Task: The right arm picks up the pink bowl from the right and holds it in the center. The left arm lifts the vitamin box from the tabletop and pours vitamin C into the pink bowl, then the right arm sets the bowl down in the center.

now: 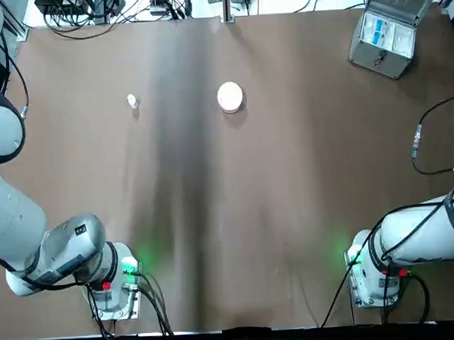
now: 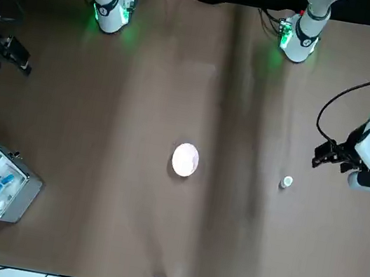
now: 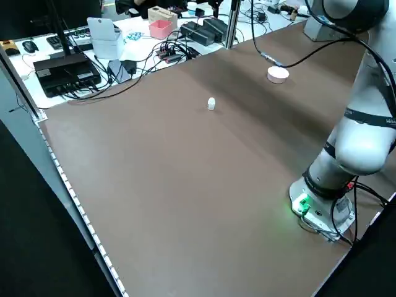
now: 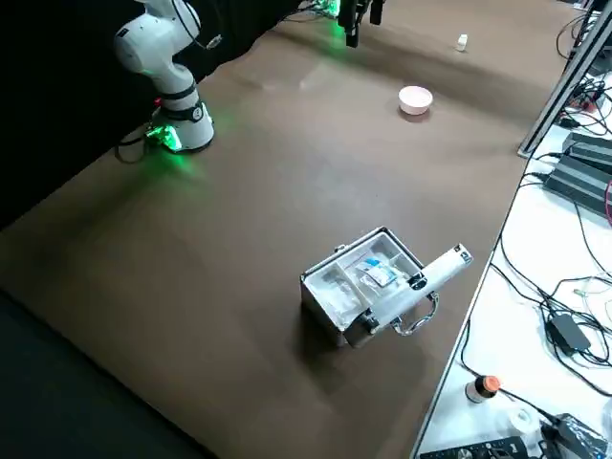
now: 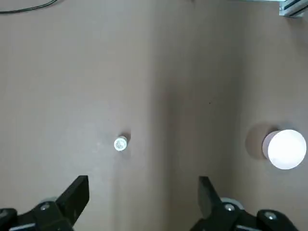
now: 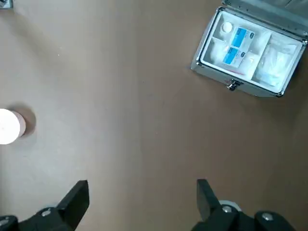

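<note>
The pink bowl (image 1: 230,96) stands upright on the tabletop (image 1: 236,215), at the far middle. It also shows as the pink bowl (image 2: 185,160) in the front view. The vitamin box (image 1: 133,102), tiny and white, stands on the tabletop left of the bowl, apart from it. My left gripper (image 5: 143,185) hovers open high over the table's left side, with the vitamin box (image 5: 120,144) just ahead of its fingers. My right gripper (image 6: 142,187) hangs open and empty high over the right side; the pink bowl (image 6: 7,126) lies far off to one side of it.
A grey metal case (image 1: 387,31) lies open at the far right corner, with blue-white packets inside. A loose cable (image 1: 418,139) hangs over the right edge. Both arm bases (image 1: 115,284) (image 1: 375,273) stand at the near edge. Cables and electronics lie beyond the far edge.
</note>
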{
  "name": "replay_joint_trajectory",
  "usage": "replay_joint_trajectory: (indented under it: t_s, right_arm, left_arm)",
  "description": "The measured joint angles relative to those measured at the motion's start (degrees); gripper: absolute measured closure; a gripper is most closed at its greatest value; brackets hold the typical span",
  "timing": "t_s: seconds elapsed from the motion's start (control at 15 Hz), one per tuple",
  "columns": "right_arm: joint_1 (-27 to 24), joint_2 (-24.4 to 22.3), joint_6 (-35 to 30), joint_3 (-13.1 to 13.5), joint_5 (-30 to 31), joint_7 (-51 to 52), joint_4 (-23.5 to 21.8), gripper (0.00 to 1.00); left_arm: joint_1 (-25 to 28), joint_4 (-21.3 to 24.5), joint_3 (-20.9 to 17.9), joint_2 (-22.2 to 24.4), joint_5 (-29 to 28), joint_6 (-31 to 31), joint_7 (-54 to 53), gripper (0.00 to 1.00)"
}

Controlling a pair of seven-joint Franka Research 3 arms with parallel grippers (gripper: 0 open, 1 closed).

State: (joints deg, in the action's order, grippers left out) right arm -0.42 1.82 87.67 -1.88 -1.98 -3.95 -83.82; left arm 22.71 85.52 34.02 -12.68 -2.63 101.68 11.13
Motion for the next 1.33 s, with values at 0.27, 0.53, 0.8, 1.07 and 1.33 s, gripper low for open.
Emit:
replay_joint_trajectory:
  t_s: [0.27, 0.53, 0.8, 1.07, 1.33]
  right_arm:
    - [-0.1, 0.0, 0.0, 0.1, 1.1, 0.0, -0.1, 0.01]
    - [-0.3, 0.0, -0.3, 0.3, 1.3, 0.0, -0.3, 0.01]
    - [-1.1, 0.0, -3.0, 0.8, 1.4, 4.9, -0.3, 0.01]
    - [-1.1, -0.1, -3.8, 0.7, 1.5, 6.0, -0.3, 0.01]
    - [-1.3, -0.2, -3.9, 0.7, 2.0, 6.2, -0.3, 0.01]
  left_arm:
    - [-2.5, -0.2, -3.1, -0.1, -0.1, 0.0, 0.1, 0.0]
    - [-14.3, -0.6, -16.6, 1.4, -0.1, -1.4, 0.1, 0.0]
    - [-20.1, 0.4, -23.5, 5.9, 0.0, -5.2, -0.2, 0.0]
    - [-19.9, 0.7, -23.7, 6.6, 0.0, -6.4, -2.4, 0.0]
    - [-19.9, 0.9, -23.8, 6.6, 0.0, -6.4, -3.0, 0.0]
